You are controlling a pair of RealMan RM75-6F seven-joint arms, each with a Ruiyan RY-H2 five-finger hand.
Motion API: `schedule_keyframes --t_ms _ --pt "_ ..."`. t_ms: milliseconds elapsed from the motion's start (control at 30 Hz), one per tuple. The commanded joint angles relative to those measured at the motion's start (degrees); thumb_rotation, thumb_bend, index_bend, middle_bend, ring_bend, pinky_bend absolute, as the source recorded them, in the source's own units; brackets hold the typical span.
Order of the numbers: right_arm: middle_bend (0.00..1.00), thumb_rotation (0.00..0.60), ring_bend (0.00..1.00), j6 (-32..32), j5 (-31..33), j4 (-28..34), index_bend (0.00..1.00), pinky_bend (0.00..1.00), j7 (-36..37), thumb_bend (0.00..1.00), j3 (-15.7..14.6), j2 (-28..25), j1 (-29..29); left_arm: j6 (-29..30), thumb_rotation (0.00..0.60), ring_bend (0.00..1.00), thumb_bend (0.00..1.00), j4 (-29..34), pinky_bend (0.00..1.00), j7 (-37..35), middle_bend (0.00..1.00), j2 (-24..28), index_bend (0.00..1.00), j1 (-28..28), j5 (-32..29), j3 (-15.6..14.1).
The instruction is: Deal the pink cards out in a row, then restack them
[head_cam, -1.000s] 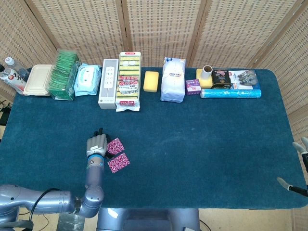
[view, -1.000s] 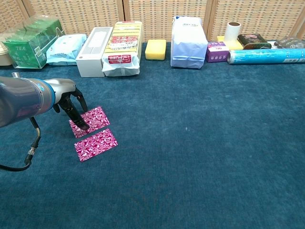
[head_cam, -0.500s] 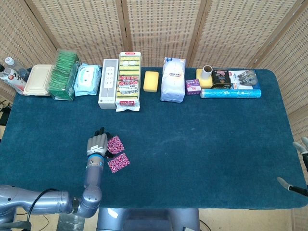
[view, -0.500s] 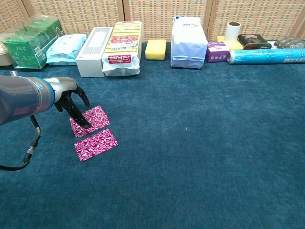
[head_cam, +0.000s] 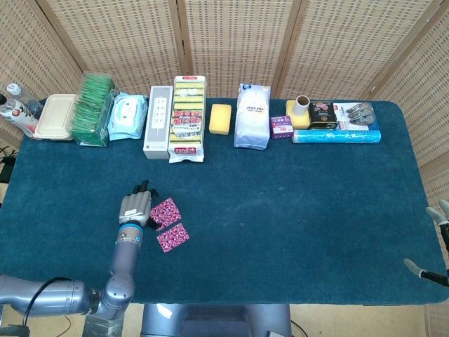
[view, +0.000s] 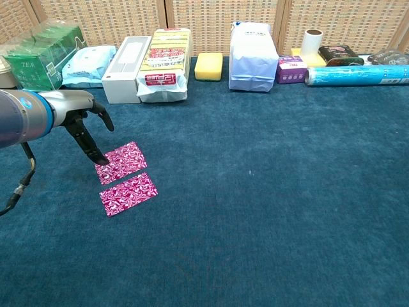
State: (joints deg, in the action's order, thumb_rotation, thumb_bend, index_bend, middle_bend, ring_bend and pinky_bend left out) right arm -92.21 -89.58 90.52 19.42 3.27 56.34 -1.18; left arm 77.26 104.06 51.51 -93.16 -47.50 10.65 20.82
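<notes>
Lying flat left of the table's (head_cam: 295,232) middle, two pink cards (view: 123,176) sit just beside each other. Likely thin, light, slick; best pinched at an edge. Left hand (view: 86,125) holds nothing, fingers spread, fingertip at upper card's corner. Right hand (head_cam: 443,210) barely visible, state unclear.

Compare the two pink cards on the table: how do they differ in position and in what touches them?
The far card lies nearer the row of boxes; the near card lies nearer the table's front edge. A fingertip of the left hand meets the far card's left edge; the near card has nothing on it. Both lie flat on the blue cloth, slightly tilted, close together without overlapping, with the same pink pattern.
</notes>
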Motion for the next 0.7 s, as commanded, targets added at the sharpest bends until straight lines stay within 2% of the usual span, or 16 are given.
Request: schedule_keyframes --t_ms 33,267,433,700 --pt "0.00 0.600 0.00 0.03 -0.08 0.13 0.09 0.00 -0.23 0.00 -0.04 0.00 0.02 -0.08 0.600 0.00 0.15 2.84 0.20 -1.07 0.00 1.79 0.24 1.08 2.40 -2.02" --pt "0.00 0.600 0.00 0.06 -0.04 0.34 0.09 0.00 -0.62 0.00 -0.05 0.05 0.03 -1.49 0.600 0.00 0.15 5.43 0.20 -1.86 0.00 3.57 0.24 1.85 7.24 -5.89" --pt "0.00 0.600 0.00 0.13 0.19 0.28 0.09 0.00 -0.34 0.00 0.03 -0.02 0.03 -5.71 0.600 0.00 0.15 5.74 0.20 -4.13 0.00 6.00 0.24 2.63 13.26 -9.02" --pt "0.00 0.600 0.00 -0.01 0.00 0.34 0.09 0.00 -0.49 0.00 -0.06 -0.02 -0.05 -17.85 0.600 0.00 0.16 5.07 0.20 -13.13 0.00 11.92 0.24 4.84 32.35 -16.05"
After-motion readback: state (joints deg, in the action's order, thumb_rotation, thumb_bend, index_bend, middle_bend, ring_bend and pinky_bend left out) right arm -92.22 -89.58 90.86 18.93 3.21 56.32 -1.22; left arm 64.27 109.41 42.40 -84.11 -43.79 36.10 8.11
